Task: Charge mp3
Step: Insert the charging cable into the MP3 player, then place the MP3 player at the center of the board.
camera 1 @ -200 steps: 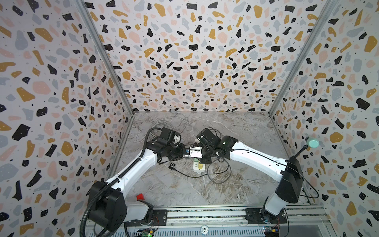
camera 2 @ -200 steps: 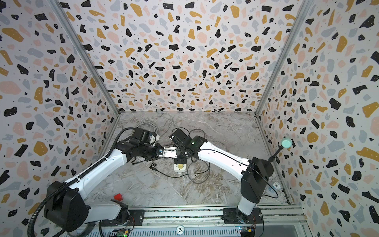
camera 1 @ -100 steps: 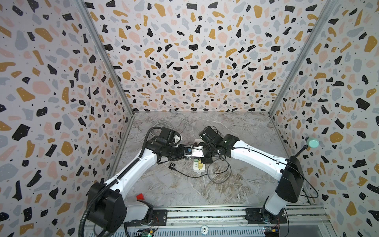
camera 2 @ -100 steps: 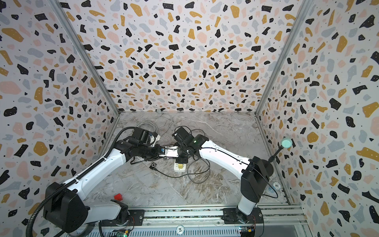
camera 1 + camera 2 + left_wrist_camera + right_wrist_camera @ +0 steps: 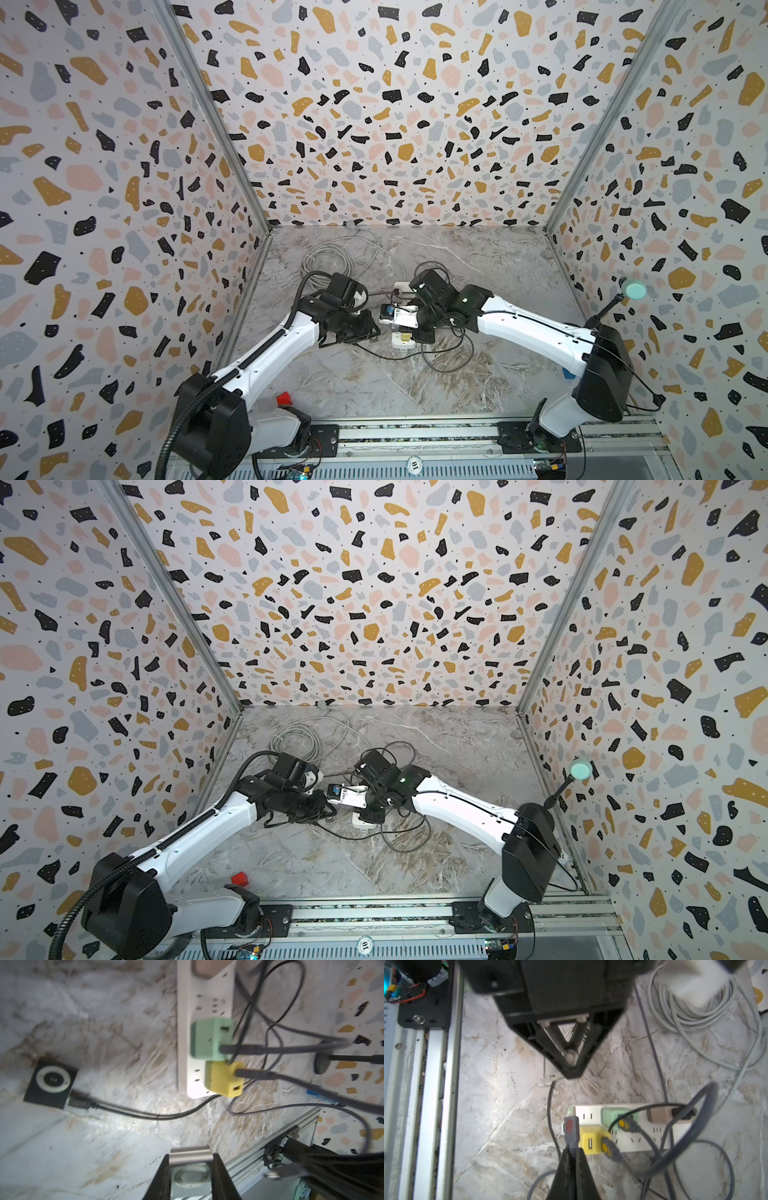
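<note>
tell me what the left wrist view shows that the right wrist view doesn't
Only left wrist: the face of a black mp3 player with a cable plugged in, and a silver mp3 player between the left fingers. Only right wrist: a coiled grey cable. Both: a grey usb plug pinched by the right fingers, power strip, green charger, yellow charger.

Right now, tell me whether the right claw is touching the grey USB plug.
Touching. The right wrist view shows the right claw pinched shut on the grey USB plug at its cable end.
</note>
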Motion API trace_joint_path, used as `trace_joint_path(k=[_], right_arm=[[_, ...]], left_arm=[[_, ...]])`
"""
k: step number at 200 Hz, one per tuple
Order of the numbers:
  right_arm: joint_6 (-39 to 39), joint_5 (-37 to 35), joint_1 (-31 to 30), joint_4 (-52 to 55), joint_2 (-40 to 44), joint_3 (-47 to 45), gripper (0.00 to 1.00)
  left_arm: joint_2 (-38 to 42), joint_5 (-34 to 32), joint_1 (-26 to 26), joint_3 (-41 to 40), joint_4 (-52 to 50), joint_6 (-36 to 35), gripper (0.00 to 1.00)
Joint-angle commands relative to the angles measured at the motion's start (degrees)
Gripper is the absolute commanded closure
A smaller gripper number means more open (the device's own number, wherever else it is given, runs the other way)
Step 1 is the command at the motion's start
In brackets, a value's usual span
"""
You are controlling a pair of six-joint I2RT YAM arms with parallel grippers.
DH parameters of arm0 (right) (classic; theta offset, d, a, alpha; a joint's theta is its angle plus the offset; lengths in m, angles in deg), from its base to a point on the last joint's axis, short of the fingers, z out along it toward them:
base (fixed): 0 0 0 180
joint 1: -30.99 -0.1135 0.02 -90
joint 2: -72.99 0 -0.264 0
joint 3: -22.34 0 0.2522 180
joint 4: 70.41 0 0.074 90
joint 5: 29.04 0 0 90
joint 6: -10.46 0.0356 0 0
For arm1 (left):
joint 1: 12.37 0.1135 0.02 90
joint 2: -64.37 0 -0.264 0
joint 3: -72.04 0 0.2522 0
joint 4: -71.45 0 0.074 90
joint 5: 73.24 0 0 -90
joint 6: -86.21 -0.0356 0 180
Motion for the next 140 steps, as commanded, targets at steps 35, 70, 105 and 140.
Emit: trace_joint_path(k=[35, 70, 105, 140], right_arm=[[3.16, 1.07, 0.23, -2.05, 8.95, -3.44, 1.0], [3.22, 1.46, 0.19, -2.5, 7.02, -1.31, 1.0], [2.56, 1.78, 0.24, -2.45, 5.82, 0.19, 1.0], [2.12, 3.29, 1.25, -1.95, 6.58, 0.72, 1.0]], left_arm=[[-0.29, -8.14, -0.61, -9.03, -0.32, 2.72, 1.0], [-1.2, -10.65, -1.36, -12.16, 1.34, 3.9, 1.0], [-1.74, -12.02, -1.44, -15.09, 5.1, 5.62, 0.8], [-1.2, -12.83, -1.4, -8.27, 3.42, 6.11, 0.5]])
